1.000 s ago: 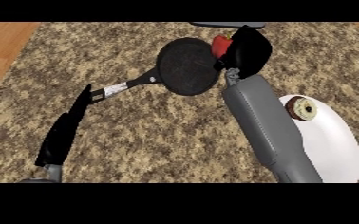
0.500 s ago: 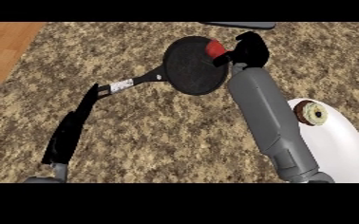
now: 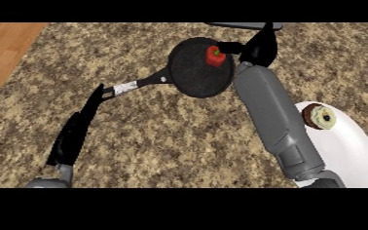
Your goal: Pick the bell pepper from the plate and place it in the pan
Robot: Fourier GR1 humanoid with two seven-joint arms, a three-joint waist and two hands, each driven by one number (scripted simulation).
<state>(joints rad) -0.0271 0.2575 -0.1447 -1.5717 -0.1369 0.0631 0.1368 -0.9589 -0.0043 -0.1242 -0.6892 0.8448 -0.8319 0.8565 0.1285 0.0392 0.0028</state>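
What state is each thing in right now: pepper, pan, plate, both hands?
bell pepper: in the pan, near its far rim, not held
pan: flat on the counter, handle toward the left hand
plate: holds a donut, no pepper
right hand: open, beside the pan
left hand: open, fingers straight, near the pan handle

The speckled brown-and-beige granite surface (image 3: 187,136) fills most of the head view, with a strip of orange-brown wood (image 3: 18,39) at its upper left corner. A round black frying pan (image 3: 197,75) lies on the surface right of centre near the far edge, its black-and-silver handle (image 3: 133,85) pointing left and slightly nearer. A flat grey object (image 3: 241,25) lies at the far edge, only partly visible.
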